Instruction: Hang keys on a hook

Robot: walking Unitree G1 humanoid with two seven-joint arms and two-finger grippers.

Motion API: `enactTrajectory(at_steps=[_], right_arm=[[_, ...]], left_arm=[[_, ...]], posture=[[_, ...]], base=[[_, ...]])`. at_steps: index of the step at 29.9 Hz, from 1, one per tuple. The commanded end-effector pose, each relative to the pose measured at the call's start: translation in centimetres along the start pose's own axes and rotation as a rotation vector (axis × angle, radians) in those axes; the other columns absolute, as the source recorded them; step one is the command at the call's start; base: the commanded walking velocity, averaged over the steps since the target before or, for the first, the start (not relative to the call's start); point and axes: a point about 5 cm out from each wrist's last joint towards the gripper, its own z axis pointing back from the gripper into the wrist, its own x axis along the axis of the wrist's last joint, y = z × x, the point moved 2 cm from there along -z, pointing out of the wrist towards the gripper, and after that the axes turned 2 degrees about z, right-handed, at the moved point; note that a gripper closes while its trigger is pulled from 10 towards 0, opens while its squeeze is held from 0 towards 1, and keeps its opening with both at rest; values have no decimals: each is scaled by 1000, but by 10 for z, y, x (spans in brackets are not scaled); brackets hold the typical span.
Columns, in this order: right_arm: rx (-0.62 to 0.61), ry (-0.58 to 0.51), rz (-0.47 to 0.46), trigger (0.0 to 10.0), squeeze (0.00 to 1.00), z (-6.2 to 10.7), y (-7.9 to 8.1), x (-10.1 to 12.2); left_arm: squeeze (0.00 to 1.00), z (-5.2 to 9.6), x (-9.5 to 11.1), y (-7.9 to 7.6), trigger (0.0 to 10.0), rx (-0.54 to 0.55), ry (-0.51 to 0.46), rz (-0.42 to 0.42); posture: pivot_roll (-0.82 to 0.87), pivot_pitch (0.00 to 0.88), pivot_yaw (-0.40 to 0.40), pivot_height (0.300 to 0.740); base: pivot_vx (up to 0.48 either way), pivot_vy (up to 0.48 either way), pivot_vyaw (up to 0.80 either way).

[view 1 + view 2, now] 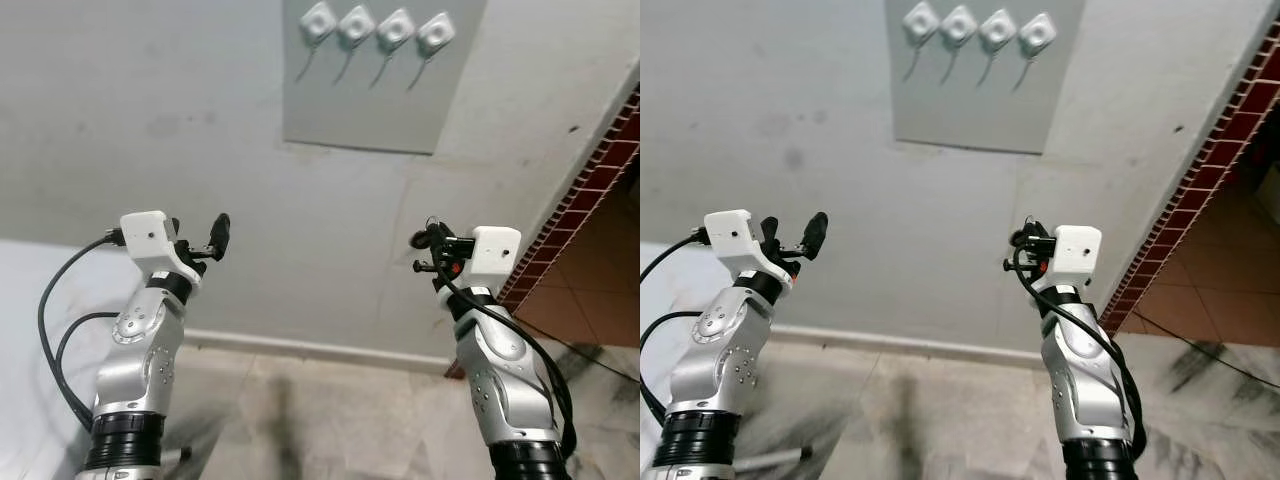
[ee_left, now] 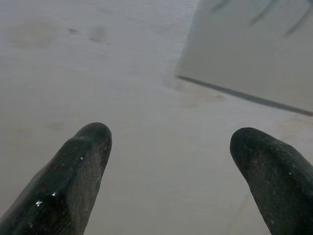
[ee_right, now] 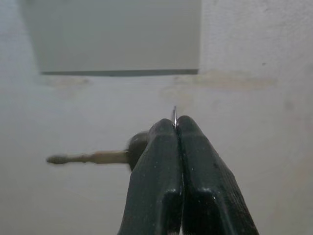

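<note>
A pale grey wall (image 1: 150, 120) is the biggest thing before me, with a darker grey panel (image 1: 370, 100) fixed on it, high and toward my right. To my right the wall ends at a band of small dark red tiles (image 1: 580, 180), and past that lies a brown tiled floor (image 1: 590, 290). Below the wall, a light skirting strip meets a marbled stone floor (image 1: 300, 400) between my two arms.

My left arm (image 1: 140, 350) rises on one side, a black cable (image 1: 55, 330) looping beside it; my right arm (image 1: 505, 380) rises on the other, also carrying a black cable. Both are raised toward the wall, well below the panel.

My left gripper (image 2: 168, 161) stands wide apart, nothing between its fingers (image 2: 73, 176), facing bare wall with the panel's lower corner above it. My right gripper (image 3: 176, 122) is pressed closed on the keys (image 3: 93, 157): a thin metal ring edge pokes out at the fingertips, and one key sticks out sideways behind them (its blade blurred against the wall).

Across the top of the panel sit four white hooks (image 1: 377, 28) in a row, each on a small square base with a thin curved prong hanging down. Nothing hangs on any of them, and open wall lies between my right gripper and the row. I can read no writing or labels anywhere.
</note>
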Motion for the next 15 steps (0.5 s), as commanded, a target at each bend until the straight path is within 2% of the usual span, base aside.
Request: enactTrajectory(at_steps=[1,15], right_arm=[[26,-41,-6,10000,0,-4,10,11],[27,-41,-16,10000,0,-4,13,11]], left_arm=[[0,1,7,11,10000,25,-14,-29],[0,1,7,11,10000,19,-10,-42]], posture=[[-30,0,-23,740],[-28,0,-20,740]], base=[[480,0,0],[480,0,0]])
